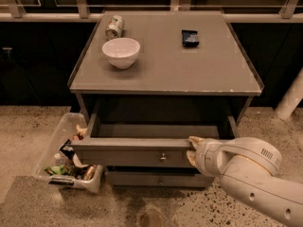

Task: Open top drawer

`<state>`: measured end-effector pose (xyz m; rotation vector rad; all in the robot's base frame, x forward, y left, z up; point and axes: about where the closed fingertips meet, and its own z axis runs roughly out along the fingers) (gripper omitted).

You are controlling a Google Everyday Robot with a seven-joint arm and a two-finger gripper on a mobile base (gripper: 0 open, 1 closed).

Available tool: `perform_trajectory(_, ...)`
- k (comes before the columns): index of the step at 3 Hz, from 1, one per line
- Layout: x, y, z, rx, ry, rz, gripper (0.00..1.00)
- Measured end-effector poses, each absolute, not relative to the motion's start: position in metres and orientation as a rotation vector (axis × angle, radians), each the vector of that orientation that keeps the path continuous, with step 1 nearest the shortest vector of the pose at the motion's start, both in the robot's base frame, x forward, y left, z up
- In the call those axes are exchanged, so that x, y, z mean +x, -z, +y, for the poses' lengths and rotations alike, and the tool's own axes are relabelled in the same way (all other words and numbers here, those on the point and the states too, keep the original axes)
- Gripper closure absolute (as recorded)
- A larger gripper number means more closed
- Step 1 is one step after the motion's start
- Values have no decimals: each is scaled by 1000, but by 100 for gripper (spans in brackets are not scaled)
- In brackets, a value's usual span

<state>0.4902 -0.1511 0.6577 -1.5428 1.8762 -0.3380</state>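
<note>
The top drawer [128,156] of the grey cabinet stands pulled out toward me, and the dark inside of its box shows behind its front. Its small round metal knob [163,158] sits at the centre of the flat grey front. My gripper [192,150] is at the right part of the drawer front, against its top edge and to the right of the knob. The white arm runs off to the lower right and hides the drawer front's right end.
A lower drawer front [142,178] sits shut below. On the cabinet top [199,70] are a white bowl [121,51], a tipped can [114,26] and a dark packet [190,38]. A clear bin of trash [59,141] lies on the floor at left. A white post [291,96] stands at right.
</note>
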Motion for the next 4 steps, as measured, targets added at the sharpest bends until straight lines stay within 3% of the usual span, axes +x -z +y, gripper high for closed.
perform_trajectory(4, 458, -663, -152, -1534, 339, 1845, 100)
